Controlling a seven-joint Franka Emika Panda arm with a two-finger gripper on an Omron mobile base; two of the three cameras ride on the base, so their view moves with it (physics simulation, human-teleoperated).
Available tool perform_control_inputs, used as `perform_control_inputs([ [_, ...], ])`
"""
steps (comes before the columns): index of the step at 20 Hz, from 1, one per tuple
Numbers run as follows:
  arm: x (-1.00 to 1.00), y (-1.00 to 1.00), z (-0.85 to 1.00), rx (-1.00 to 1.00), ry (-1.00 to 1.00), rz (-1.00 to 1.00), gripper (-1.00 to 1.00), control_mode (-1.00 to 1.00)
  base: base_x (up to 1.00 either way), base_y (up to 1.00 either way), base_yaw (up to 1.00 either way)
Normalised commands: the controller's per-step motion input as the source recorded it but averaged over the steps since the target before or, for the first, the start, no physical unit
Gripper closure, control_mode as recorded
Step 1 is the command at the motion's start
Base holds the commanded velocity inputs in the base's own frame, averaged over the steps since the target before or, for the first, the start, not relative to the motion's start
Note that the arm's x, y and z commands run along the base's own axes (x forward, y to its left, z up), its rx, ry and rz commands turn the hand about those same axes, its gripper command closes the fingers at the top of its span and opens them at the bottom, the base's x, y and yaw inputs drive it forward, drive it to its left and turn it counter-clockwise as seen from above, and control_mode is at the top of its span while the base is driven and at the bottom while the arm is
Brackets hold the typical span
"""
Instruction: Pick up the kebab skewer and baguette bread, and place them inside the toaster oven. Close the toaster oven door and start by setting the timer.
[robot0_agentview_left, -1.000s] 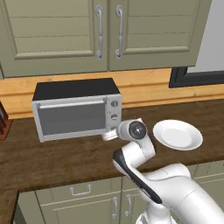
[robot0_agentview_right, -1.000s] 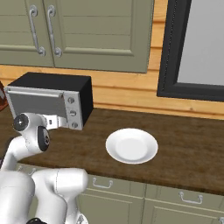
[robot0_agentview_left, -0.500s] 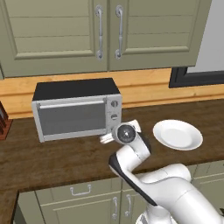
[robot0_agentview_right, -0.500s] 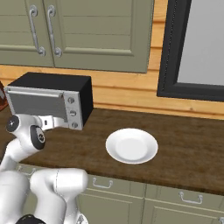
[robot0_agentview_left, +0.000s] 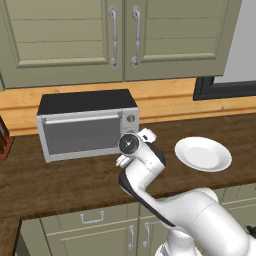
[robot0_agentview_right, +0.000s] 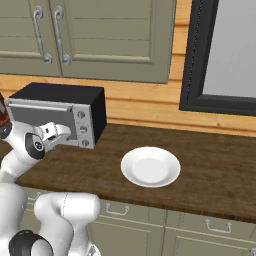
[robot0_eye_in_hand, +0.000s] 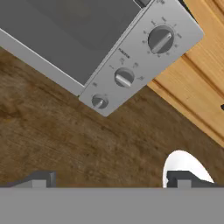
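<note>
A round white ceramic plate (robot0_agentview_left: 203, 153) lies flat and bare on the dark brown wood-grain tabletop (robot0_agentview_left: 65, 180), well toward its right end. Behind runs a light honey-coloured wooden plank backsplash (robot0_agentview_left: 165, 97). Above hang olive-green panelled wall cabinets (robot0_agentview_left: 65, 40) with curved silver bar handles (robot0_agentview_left: 114, 36). To the right a black-framed window with a pale grey pane (robot0_agentview_right: 227, 50) meets the backsplash. Below the tabletop edge sit olive-green drawer fronts with small silver pulls (robot0_agentview_right: 116, 210). A dark reddish-brown object (robot0_agentview_left: 4, 137) stands at the far left edge, too cropped to identify.
</note>
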Motion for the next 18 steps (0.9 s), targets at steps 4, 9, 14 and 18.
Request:
perform_control_inputs([
  [4,0.0,0.0,0.13,-0.64,0.32,0.26,-1.0,-1.0,0.0,0.0,0.0],
  [9,0.0,0.0,-0.13,-0.74,0.28,0.37,-1.0,-1.0,0.0,0.0,0.0],
  [14,-0.01,-0.04,-0.52,-0.75,0.33,0.35,-1.0,-1.0,0.0,0.0,0.0],
  [18,0.0,-0.09,-0.05,-0.64,0.39,0.36,-1.0,-1.0,0.0,0.0,0.0],
])
